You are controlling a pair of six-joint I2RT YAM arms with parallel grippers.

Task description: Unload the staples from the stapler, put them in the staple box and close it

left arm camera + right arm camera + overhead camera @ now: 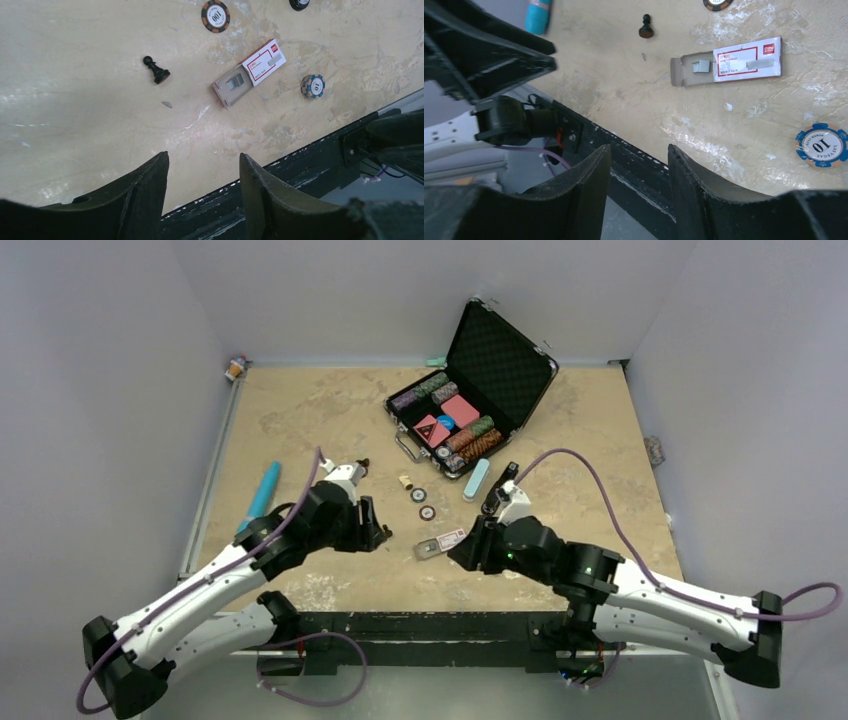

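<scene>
Left gripper (203, 156) and right gripper (639, 147) both spread, empty; one strip of staples (700, 66) in one slid-open box (734, 67).

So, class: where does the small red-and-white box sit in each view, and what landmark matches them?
Top external: the red-and-white box, just below centre.
Left wrist: box upper middle, right of centre.
Right wrist: box upper right.
Landmark: the black pawn lies left of it in both wrist views; unclear in the top view.

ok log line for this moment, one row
left gripper: open, empty | right gripper: open, empty | small flat red-and-white cardboard box: slid open | thin silver-grey staple strip: in its open end
</scene>
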